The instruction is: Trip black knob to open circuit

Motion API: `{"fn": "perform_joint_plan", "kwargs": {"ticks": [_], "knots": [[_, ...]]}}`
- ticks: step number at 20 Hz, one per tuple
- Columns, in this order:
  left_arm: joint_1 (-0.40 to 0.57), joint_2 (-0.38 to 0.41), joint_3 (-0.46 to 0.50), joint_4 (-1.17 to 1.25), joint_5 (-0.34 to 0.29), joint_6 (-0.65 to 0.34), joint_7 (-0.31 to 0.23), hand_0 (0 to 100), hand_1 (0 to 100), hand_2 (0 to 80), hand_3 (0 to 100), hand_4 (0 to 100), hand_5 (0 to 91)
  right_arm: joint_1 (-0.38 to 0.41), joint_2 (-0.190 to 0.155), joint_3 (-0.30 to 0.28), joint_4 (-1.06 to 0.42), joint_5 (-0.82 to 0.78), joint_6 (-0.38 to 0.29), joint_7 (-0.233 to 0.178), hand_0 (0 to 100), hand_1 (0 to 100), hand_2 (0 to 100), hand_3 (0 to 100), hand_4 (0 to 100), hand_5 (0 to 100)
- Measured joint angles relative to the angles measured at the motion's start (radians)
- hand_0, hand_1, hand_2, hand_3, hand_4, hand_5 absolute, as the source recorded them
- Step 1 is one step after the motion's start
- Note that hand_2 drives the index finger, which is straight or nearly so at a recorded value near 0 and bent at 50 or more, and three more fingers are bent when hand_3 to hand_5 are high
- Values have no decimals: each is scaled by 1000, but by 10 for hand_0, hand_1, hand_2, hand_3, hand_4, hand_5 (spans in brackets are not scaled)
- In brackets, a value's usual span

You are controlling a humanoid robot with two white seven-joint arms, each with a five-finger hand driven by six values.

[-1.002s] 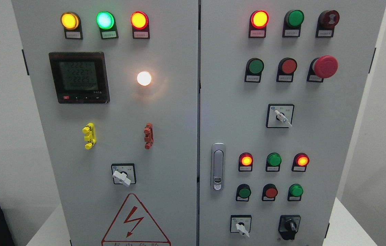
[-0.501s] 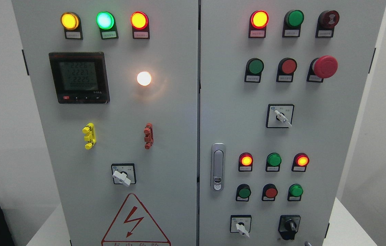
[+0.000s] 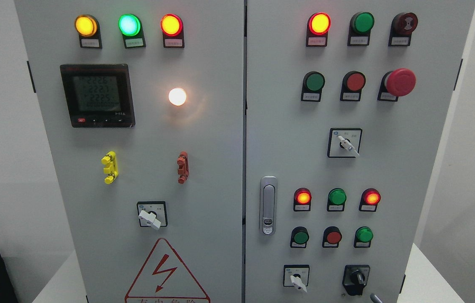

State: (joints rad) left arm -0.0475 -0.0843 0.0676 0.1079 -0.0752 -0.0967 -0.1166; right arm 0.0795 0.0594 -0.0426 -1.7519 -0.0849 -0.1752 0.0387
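Observation:
The black knob (image 3: 356,277) sits on a black plate at the lower right of the grey cabinet's right door (image 3: 388,176). Its handle stands nearly upright, tipped slightly to the right. A small grey piece of my right hand (image 3: 374,298) pokes in at the bottom edge, just below and right of the knob and apart from it. Too little of the hand shows to tell how it is held. My left hand is out of view.
A white selector switch (image 3: 296,279) sits left of the knob. Above it are rows of lamps and buttons, with red lamps (image 3: 303,197) lit. A red mushroom button (image 3: 400,82) sticks out at the upper right. A silver door latch (image 3: 267,205) is near the door's left edge.
A grey piece of my right hand has risen into the bottom edge below the black knob and shows a little more than half a second ago. The knob has not turned.

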Motion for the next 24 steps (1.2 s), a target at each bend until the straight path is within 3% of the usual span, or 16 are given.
{"fn": "perform_joint_plan", "kwargs": {"ticks": [24], "knots": [[0, 0, 0, 0, 0, 0, 0, 120, 389, 0, 0, 0, 0, -17, 7, 37, 8, -1, 9, 2, 0, 95, 56, 1000, 1000, 992]]}}
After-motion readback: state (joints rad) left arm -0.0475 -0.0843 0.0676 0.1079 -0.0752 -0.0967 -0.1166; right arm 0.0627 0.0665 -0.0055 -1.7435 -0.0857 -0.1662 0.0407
